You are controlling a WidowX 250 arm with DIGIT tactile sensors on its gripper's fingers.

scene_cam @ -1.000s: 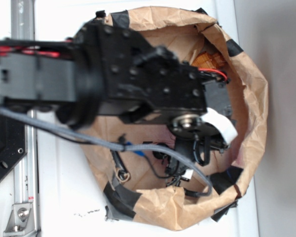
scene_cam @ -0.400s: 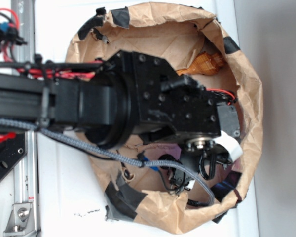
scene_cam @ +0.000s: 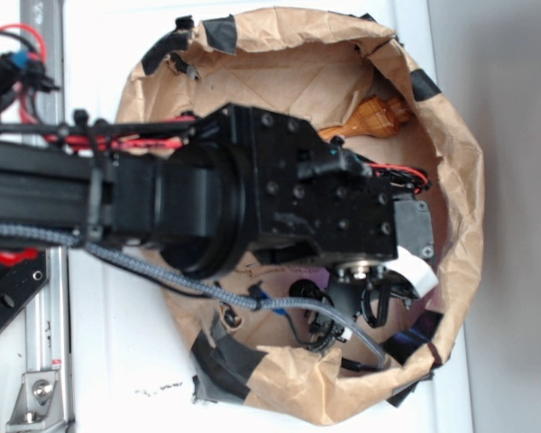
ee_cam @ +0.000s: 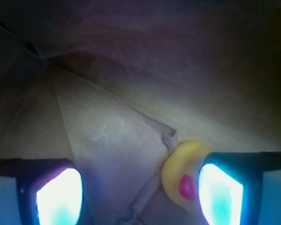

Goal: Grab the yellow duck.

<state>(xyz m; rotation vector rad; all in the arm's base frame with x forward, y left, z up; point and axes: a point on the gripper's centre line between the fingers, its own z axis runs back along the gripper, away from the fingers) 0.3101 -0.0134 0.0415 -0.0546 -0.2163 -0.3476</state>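
Hand [ee_cam: 140, 194] fingers spread apart inside brown paper bag [scene_cam: 451, 162]. Note yellow duck [ee_cam: 183, 177] touching right finger's inner face, not clamped.

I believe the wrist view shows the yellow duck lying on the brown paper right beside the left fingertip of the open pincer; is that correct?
Not quite: in the wrist view the yellow duck lies on the brown paper right beside the right fingertip, not the left one. The pincer is indeed open, with its jaws set wide apart.
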